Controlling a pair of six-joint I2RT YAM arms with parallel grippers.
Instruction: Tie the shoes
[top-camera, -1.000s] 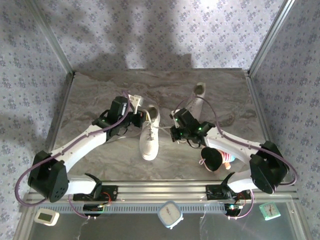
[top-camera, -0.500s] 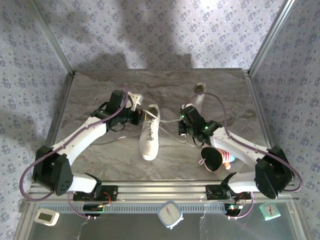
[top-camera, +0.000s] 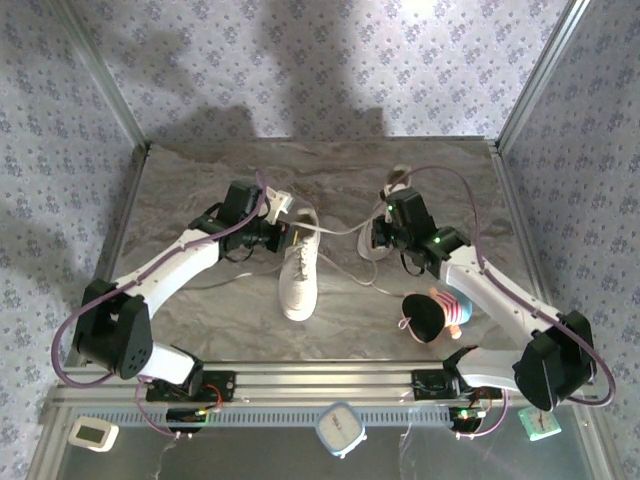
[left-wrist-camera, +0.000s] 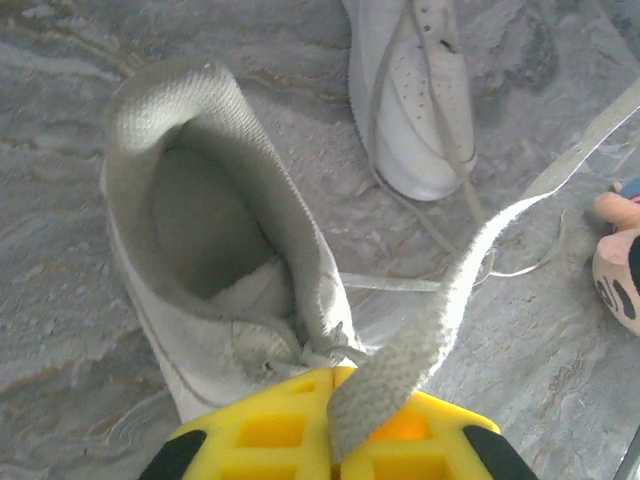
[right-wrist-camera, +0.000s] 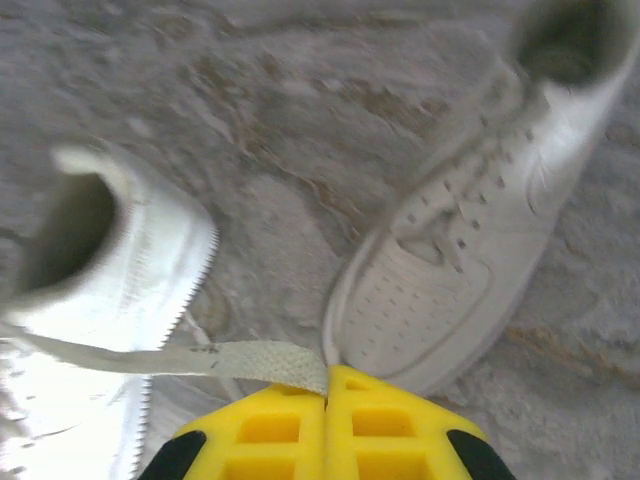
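One white sneaker (top-camera: 299, 272) lies mid-table, toe toward the arms. My left gripper (top-camera: 280, 235) is at its heel side, shut on a flat white lace (left-wrist-camera: 450, 290) between the yellow fingers (left-wrist-camera: 335, 385); the dark opening (left-wrist-camera: 200, 220) sits just ahead. The second sneaker (top-camera: 392, 200) lies to the right, partly under my right gripper (top-camera: 378, 232). In the right wrist view the right gripper (right-wrist-camera: 327, 385) is shut on the other lace end (right-wrist-camera: 200, 358), with one sneaker (right-wrist-camera: 120, 250) on the left and the second sneaker (right-wrist-camera: 450, 260) on the right. The lace spans between the grippers.
A black-and-pink plush toy (top-camera: 432, 312) lies near the front right, beside the right forearm, and its edge shows in the left wrist view (left-wrist-camera: 620, 260). Metal frame posts and patterned walls bound the marble tabletop (top-camera: 200, 180).
My right gripper has moved back and to the right, over the second sneaker, drawing its lace end out. The left gripper has stayed nearly in place, still holding its lace.
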